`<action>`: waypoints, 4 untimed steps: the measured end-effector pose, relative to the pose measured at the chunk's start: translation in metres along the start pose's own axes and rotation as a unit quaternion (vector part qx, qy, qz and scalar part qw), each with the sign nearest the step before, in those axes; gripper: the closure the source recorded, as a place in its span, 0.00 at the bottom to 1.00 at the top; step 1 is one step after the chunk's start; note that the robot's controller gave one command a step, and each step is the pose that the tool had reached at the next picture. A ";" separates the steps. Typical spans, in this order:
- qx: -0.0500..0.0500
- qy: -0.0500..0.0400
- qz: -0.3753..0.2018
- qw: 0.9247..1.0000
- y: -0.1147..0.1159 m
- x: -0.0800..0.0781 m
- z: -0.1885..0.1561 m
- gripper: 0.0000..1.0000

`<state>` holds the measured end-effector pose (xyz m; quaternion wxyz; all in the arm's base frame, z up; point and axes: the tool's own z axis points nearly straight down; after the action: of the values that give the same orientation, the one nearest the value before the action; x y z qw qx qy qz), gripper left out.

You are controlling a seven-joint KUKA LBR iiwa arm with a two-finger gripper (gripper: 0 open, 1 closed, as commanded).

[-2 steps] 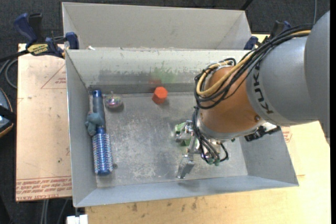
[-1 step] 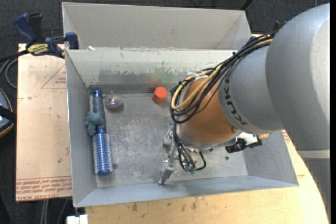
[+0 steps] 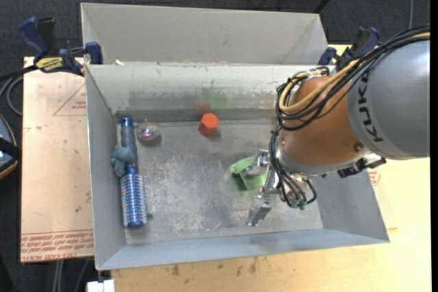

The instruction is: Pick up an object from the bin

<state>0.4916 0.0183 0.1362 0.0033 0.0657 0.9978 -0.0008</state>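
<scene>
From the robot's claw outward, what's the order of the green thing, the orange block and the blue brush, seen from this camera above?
1. Green thing, just beside the gripper, right half of the bin.
2. Orange block, near the back wall.
3. Blue brush, along the left wall.

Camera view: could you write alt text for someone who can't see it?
A robot arm's gripper hangs low in a grey metal bin, right beside a green thing. An orange block, a blue brush and a small shiny ball lie farther left.
</scene>
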 end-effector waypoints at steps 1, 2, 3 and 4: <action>-0.001 -0.001 -0.046 0.999 0.007 -0.092 0.014 0.00; -0.002 0.001 -0.003 1.000 -0.031 -0.127 0.058 0.00; -0.002 -0.002 -0.004 1.000 -0.030 -0.127 0.055 1.00; -0.001 -0.003 -0.025 1.000 -0.025 -0.132 -0.052 1.00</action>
<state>0.6189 -0.0240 0.1895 0.0061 0.0404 0.9992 0.0004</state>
